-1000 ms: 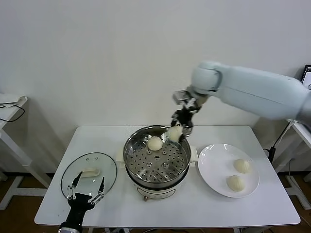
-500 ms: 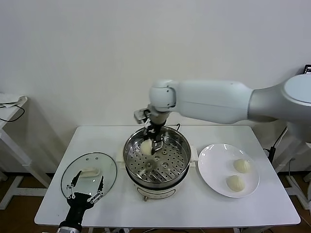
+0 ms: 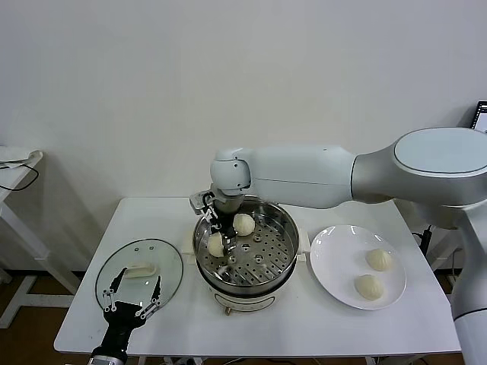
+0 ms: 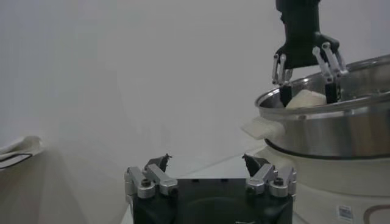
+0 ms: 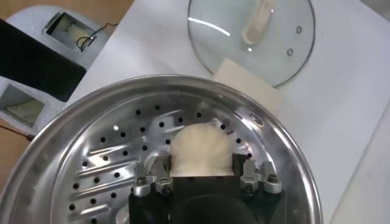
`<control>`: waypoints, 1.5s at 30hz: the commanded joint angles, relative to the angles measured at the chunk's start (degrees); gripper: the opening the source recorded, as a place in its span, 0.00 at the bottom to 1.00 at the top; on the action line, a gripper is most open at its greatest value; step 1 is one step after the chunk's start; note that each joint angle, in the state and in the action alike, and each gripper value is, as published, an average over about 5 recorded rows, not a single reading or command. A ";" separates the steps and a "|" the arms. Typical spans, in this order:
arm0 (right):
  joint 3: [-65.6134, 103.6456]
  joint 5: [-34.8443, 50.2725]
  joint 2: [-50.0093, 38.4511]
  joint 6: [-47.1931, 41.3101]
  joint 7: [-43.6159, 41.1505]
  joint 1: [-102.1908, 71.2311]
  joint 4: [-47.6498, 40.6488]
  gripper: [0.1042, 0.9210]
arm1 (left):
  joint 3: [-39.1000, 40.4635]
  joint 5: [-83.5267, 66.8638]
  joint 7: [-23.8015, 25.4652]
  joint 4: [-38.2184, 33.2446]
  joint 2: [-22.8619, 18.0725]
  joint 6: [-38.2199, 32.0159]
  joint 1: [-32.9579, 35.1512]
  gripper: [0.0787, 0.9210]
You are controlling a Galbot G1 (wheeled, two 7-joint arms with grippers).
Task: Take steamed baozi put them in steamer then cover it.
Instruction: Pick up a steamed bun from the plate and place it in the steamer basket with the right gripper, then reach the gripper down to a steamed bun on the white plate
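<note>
One baozi (image 5: pixel 200 150) between right gripper (image 5: pixel 201 176) fingers (image 5: pixel 159 178)

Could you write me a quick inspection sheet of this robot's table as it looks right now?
Surface: white table.
Job's things: steamer mid-table, two baozi inside; two baozi on the white plate; glass cover flat on the table.
Clutter: nothing seen.
Pincers: right pincer inside the steamer around a baozi; left pincer open over the cover.
Cables: black one on the side table.
Surroundings: plain white wall.
</note>
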 commanded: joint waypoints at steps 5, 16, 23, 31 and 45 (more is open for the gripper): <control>-0.09 -0.22 0.77 -0.35 1.49 -0.92 0.00 0.78 | -0.27 -0.14 -0.06 0.18 -0.05 -0.02 -0.15 0.88; 5.84 -4.48 -16.33 1.65 -1.98 4.69 13.39 0.88 | -0.34 -0.14 -0.07 0.12 -0.21 -0.01 -0.22 0.88; 10.33 -7.26 -37.76 10.15 -7.45 6.70 16.13 0.88 | 0.08 -0.05 -0.09 -0.20 -0.22 0.10 -0.26 0.88; 13.91 -14.93 -50.73 21.70 -20.14 1.95 7.15 0.88 | 0.58 0.16 -0.11 -0.45 -0.11 -0.05 0.16 0.88; 27.21 -33.32 -54.33 28.74 -18.84 -26.61 0.20 0.88 | 0.40 0.26 -0.27 -0.67 -0.21 0.14 0.95 0.88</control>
